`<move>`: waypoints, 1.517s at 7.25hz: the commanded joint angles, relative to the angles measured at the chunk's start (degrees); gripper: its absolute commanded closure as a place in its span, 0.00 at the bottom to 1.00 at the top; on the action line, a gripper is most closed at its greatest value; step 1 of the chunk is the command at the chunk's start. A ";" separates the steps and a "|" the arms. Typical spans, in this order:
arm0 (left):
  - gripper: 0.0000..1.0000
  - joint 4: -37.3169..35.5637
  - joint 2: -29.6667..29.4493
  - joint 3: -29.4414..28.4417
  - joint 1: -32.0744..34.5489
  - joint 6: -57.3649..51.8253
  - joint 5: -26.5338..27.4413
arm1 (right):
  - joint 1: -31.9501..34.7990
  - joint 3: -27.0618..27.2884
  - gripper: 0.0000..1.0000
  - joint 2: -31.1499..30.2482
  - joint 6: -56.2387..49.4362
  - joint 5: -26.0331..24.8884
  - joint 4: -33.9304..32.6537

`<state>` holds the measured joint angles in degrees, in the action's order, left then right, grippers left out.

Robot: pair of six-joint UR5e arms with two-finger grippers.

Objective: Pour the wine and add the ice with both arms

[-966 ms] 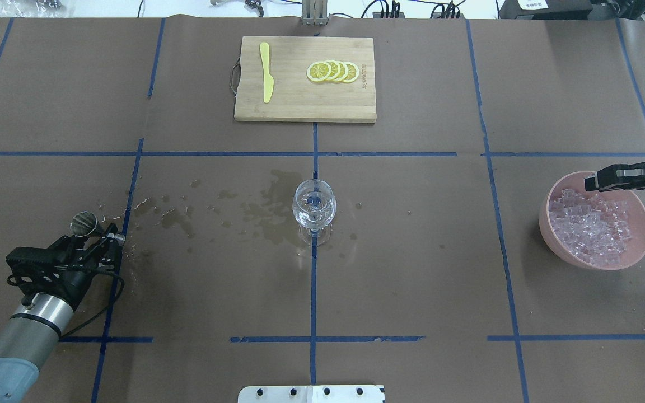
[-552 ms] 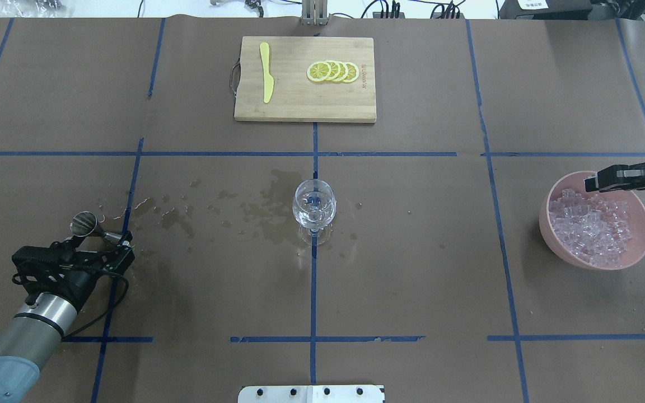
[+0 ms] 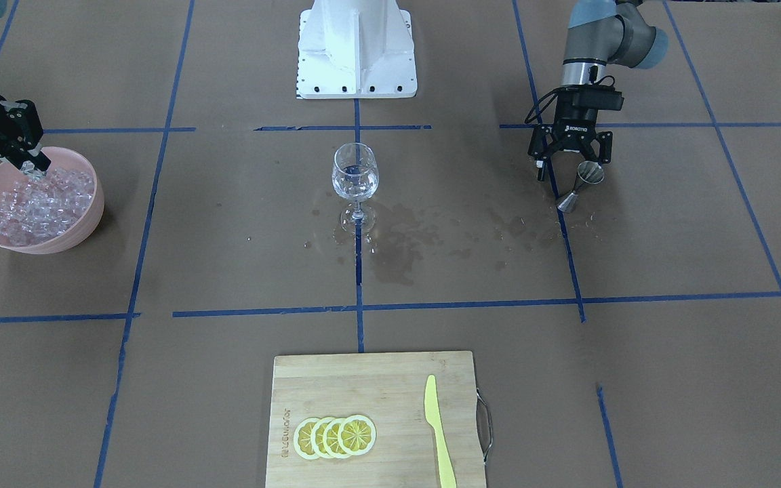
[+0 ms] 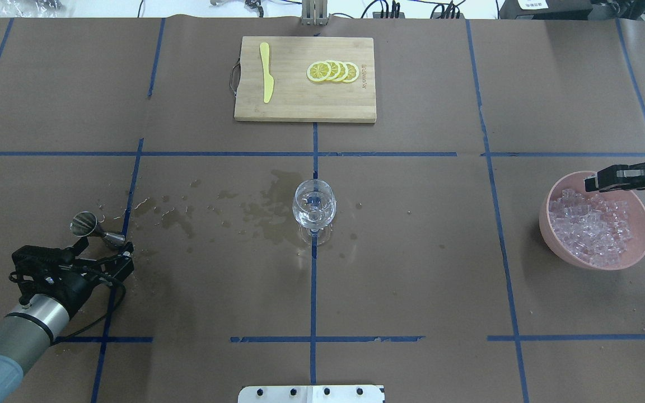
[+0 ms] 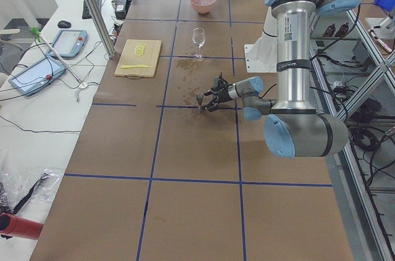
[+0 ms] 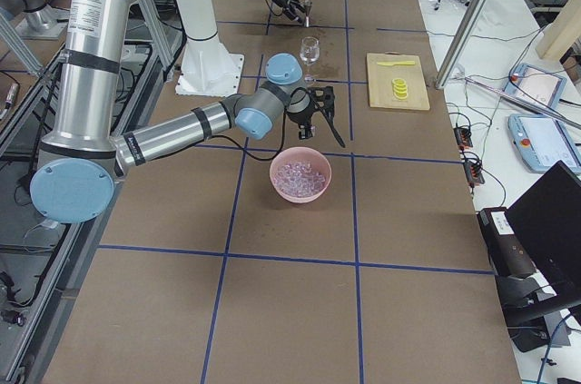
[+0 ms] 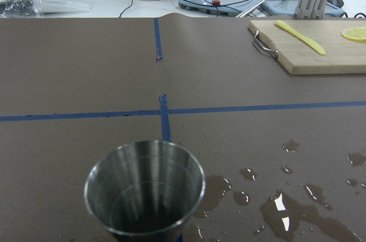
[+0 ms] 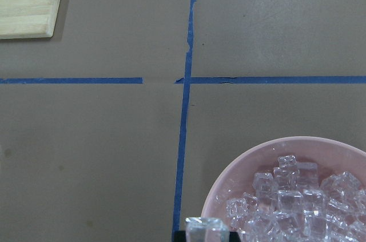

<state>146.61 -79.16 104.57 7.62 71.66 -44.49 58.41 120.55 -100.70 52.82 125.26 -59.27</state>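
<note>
Two grippers, two states. My left gripper (image 3: 571, 161) hangs spread wide just beside the jigger (image 3: 580, 184), gripping nothing. My right gripper (image 3: 32, 165) pinches one cube (image 8: 206, 230) above the ice (image 3: 31, 203) in the bowl (image 3: 72, 234), fingertips mostly cut off. The wine (image 3: 354, 190) sits clear in the glass (image 3: 354, 163) mid-table, barely visible.

Robotics lab.
Brown-papered desk (image 4: 412, 280) gridded in blue tape (image 4: 312, 291), white pedestal (image 3: 356, 47), teach pendant (image 5: 68, 43), loose cables (image 4: 381, 10), aluminium framing (image 5: 92, 8).
</note>
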 commanded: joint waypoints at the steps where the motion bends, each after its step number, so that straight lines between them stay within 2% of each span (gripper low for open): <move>1: 0.00 -2.01 4.96 5.87 -0.15 0.06 -5.05 | -0.05 0.03 1.00 0.06 0.00 0.07 0.03; 3: 0.00 -3.77 5.86 7.83 -0.41 0.06 -11.10 | -0.14 0.47 1.00 0.06 0.00 0.16 0.12; 4: 0.00 -10.40 7.25 13.32 -0.50 0.23 -15.06 | -0.49 1.08 1.00 0.06 0.00 0.16 0.21; 5: 0.00 -14.20 7.44 15.20 -0.50 0.32 -17.18 | -1.28 1.61 1.00 0.24 1.57 0.25 0.21; 8: 0.00 -14.68 9.89 16.70 -0.50 0.50 -23.68 | -1.72 2.14 1.00 7.25 10.17 4.98 0.12; 10: 0.00 -15.38 13.23 20.74 -0.41 0.41 -28.69 | -2.25 2.06 1.00 12.69 15.00 7.10 -0.32; 11: 0.00 -19.39 13.85 23.28 -0.32 0.41 -31.16 | -3.47 2.05 1.00 14.89 17.99 7.02 -0.32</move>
<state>130.52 -66.60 124.94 7.20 72.08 -72.40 56.09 122.64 -88.93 67.04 131.86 -59.49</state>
